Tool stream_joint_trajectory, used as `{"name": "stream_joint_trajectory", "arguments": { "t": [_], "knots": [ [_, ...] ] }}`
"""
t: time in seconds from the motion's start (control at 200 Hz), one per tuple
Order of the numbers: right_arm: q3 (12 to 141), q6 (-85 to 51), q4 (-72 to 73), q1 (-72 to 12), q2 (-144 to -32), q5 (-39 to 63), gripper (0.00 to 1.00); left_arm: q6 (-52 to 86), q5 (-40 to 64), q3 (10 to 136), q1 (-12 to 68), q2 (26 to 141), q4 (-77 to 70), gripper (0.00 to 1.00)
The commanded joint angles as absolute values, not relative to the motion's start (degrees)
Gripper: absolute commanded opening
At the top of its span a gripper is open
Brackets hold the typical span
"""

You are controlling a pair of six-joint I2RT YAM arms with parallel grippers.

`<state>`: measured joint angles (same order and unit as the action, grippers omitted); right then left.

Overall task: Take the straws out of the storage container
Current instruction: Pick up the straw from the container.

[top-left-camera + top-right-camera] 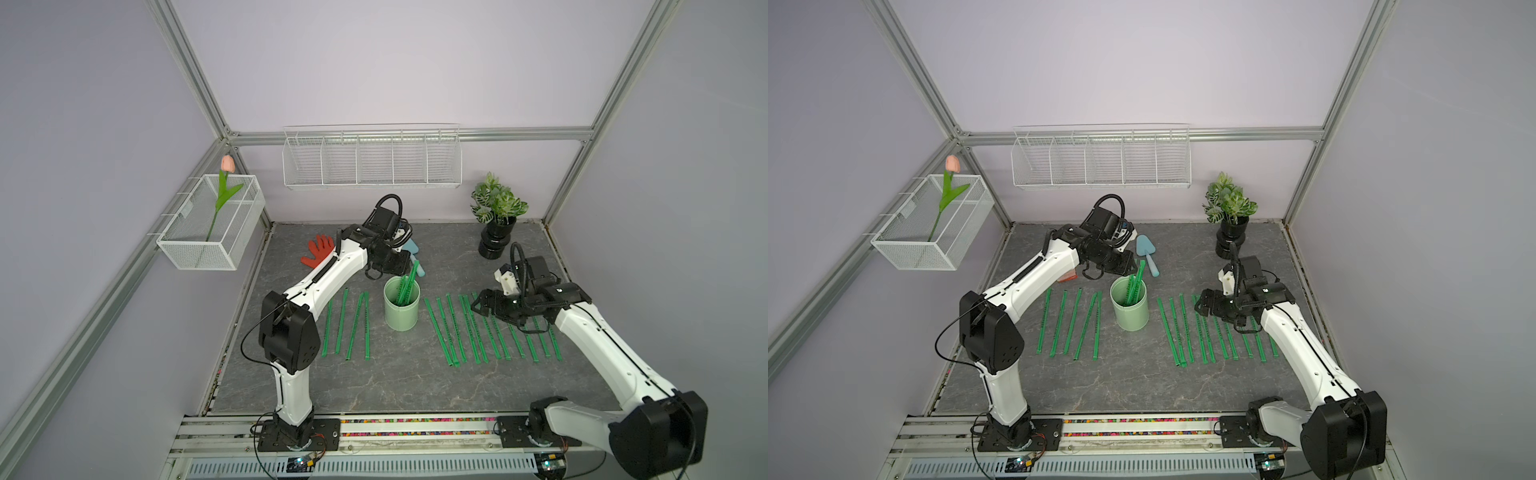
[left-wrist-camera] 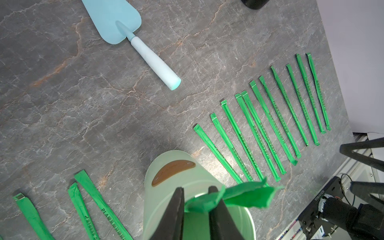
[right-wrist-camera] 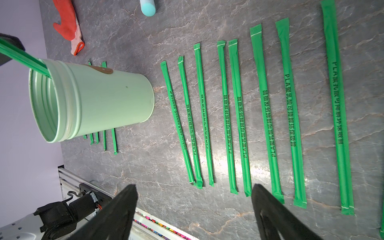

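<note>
Left: short row of straws [image 1: 1076, 324] flat on table [image 1: 395, 382], near storage container [image 1: 401, 316]

Left gripper [image 2: 196, 190] above rim, jaws pinched on flimsy wrapper tips of last few straws leaning inside. Tips may tear or slip on lift; bunch could snag rim, tip light storage container onto rows

Right: longer row flat; right gripper [image 3: 194, 188] hovers over it, jaws wide, empty. Low sweep would scatter row

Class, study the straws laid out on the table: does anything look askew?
Most lie parallel. Beside the storage container, on the left arm's side, two straws nearly meet at their far ends and splay apart; on the right arm's side, the nearest pair converge at their near ends.
</note>
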<state>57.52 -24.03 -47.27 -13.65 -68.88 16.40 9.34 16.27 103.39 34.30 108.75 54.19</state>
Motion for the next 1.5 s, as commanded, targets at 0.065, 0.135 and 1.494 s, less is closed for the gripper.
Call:
{"name": "stream_joint_trajectory", "arguments": {
  "t": [0.065, 0.135, 1.494],
  "knots": [
    [56.60, -24.92, -47.80, -13.54, -68.03, 17.22, 0.89, 8.14, 15.52, 103.19, 34.80, 108.54, 54.75, 0.17],
    [56.49, -24.87, -47.81, -13.52, -67.94, 17.14, 0.89, 8.07, 15.47, 103.18, 34.80, 108.42, 54.84, 0.12],
    [54.54, -25.90, -44.17, -13.57, -67.76, 20.07, 0.89, 8.46, 6.02, 108.33, 34.80, 98.44, 58.04, 0.04]
  ]
}}
